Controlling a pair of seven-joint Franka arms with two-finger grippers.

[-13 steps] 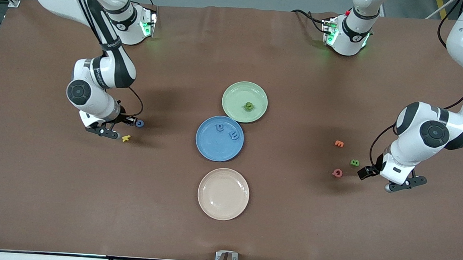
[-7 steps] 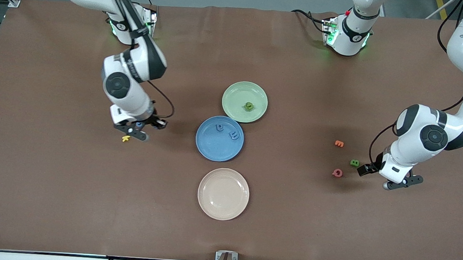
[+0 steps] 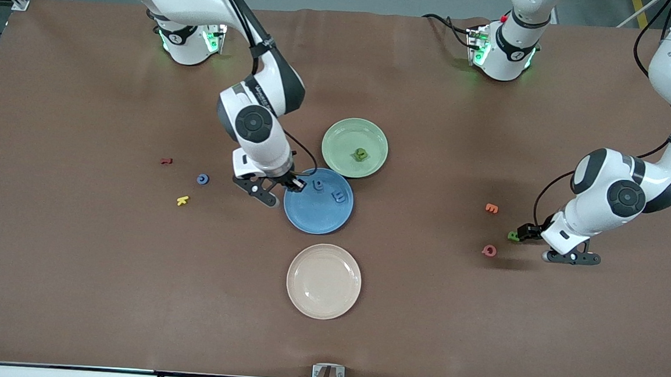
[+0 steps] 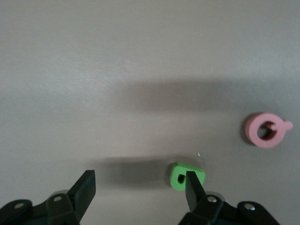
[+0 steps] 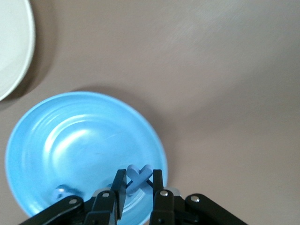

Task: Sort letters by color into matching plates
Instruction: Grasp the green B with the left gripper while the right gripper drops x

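My right gripper point(image 3: 296, 184) hangs over the rim of the blue plate point(image 3: 310, 217), shut on a blue letter point(image 5: 139, 177). Two more blue letters point(image 3: 317, 184) point(image 3: 339, 197) lie in that plate. The green plate point(image 3: 345, 132) beside it holds one green letter point(image 3: 361, 154). Toward the left arm's end of the table, my left gripper point(image 3: 526, 232) stands open low over the cloth. A green letter point(image 4: 180, 174) lies right at one fingertip point(image 4: 192, 183), outside the gap. A round blue letter point(image 3: 202, 178) lies on the table toward the right arm's end.
A cream plate point(image 3: 323, 281) sits nearer to the front camera than the blue one. Red point(image 3: 166, 160) and yellow point(image 3: 182, 200) letters lie by the round blue letter. Orange point(image 3: 491, 208) and pink point(image 3: 489, 250) letters lie close to the green letter.
My right arm has swung from beside the round blue letter to the blue plate's rim, staying shut. My left gripper has dropped and shifted toward the green letter, its jaws narrowing slightly.
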